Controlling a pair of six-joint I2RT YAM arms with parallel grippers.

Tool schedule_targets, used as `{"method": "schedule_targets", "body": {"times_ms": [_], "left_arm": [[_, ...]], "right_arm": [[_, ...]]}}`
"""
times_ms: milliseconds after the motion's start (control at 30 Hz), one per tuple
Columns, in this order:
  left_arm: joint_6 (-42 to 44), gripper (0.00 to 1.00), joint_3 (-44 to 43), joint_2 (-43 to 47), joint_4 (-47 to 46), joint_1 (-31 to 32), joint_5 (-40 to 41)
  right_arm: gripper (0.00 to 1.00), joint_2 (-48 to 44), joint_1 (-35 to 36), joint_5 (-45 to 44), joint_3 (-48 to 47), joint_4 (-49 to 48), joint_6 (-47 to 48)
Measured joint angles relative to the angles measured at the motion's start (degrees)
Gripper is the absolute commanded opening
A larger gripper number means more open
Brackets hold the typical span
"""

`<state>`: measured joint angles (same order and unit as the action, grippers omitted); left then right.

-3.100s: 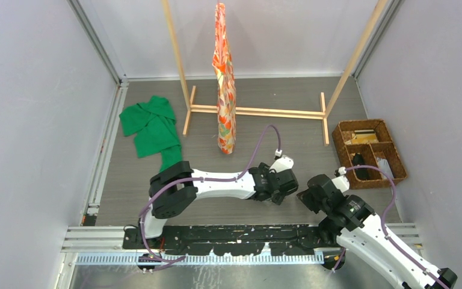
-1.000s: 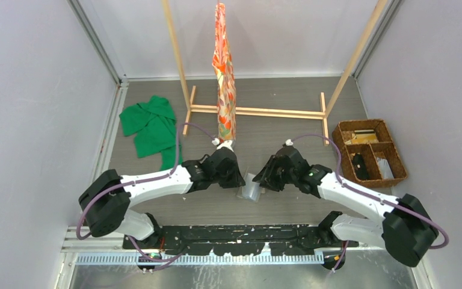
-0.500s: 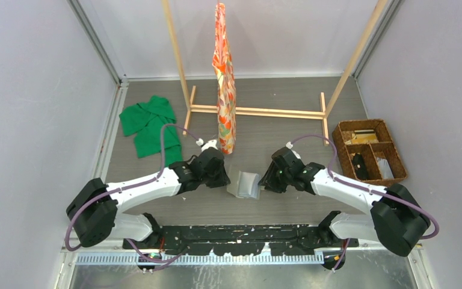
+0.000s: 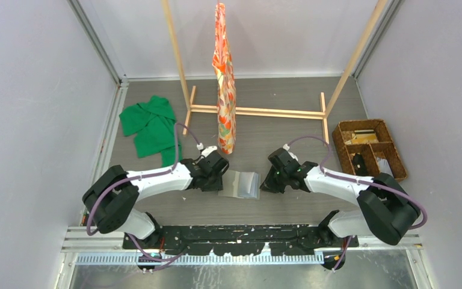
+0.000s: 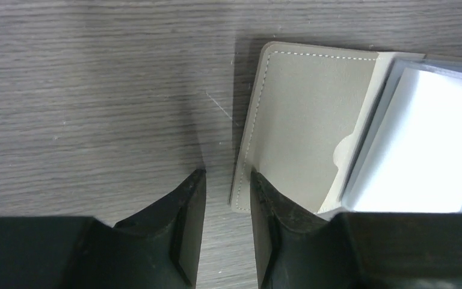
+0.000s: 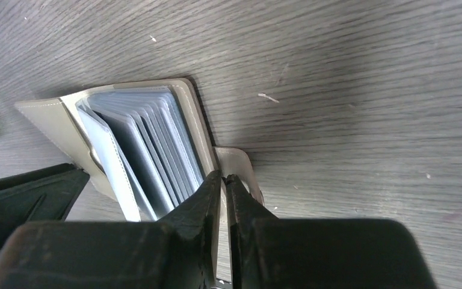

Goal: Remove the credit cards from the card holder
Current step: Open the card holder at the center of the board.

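Note:
The grey card holder lies open and flat on the table between my two grippers. In the left wrist view its pale grey cover and a white pocket panel show. My left gripper is narrowly open at the holder's left edge, and the edge sits in the gap, not squeezed. In the right wrist view several translucent pocket sleeves fan out. My right gripper is shut on the holder's right cover by its small tab, at the holder's right edge. No card is out.
A brown wicker basket stands at the right. A green cloth lies at the back left. A wooden rack with a hanging orange patterned cloth stands behind the holder. Walls close in on both sides.
The holder, held up and half folded between both grippers a second ago, now lies spread flat on the table. Both grippers have come down with it and moved apart.

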<state>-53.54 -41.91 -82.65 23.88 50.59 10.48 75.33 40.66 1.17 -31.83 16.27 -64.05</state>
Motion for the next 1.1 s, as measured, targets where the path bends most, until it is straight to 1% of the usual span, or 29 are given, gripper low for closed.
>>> {"method": "schedule_targets", "body": {"times_ms": [133, 400, 567, 733, 933, 1100], "left_arm": [[0.2, 0.36, -2.4, -2.5, 1.3, 0.0, 0.9], [0.5, 0.36, -3.3, -3.5, 1.2, 0.0, 0.7], [1.1, 0.36, -4.0, -4.2, 1.2, -0.1, 0.0], [1.5, 0.36, -4.1, -4.4, 1.2, -0.1, -0.3], [1.6, 0.37, -4.1, -4.4, 1.2, -0.3, -0.6], [1.5, 0.39, -4.1, -4.1, 1.3, -0.4, -0.9]], "right_arm": [[0.13, 0.6, 0.0, 1.2, 0.0, -1.5, 0.2], [0.12, 0.6, 0.9, 4.3, -0.2, -4.5, 0.5], [0.11, 3.3, 1.8, 5.4, -2.9, -4.4, 1.7], [0.11, 6.5, 2.9, 5.3, -5.0, -3.5, 2.9], [0.15, 7.0, 4.9, 4.9, -6.9, -2.3, 4.2], [0.15, 7.0, 5.5, 4.9, -8.8, -1.9, 5.4]]}}
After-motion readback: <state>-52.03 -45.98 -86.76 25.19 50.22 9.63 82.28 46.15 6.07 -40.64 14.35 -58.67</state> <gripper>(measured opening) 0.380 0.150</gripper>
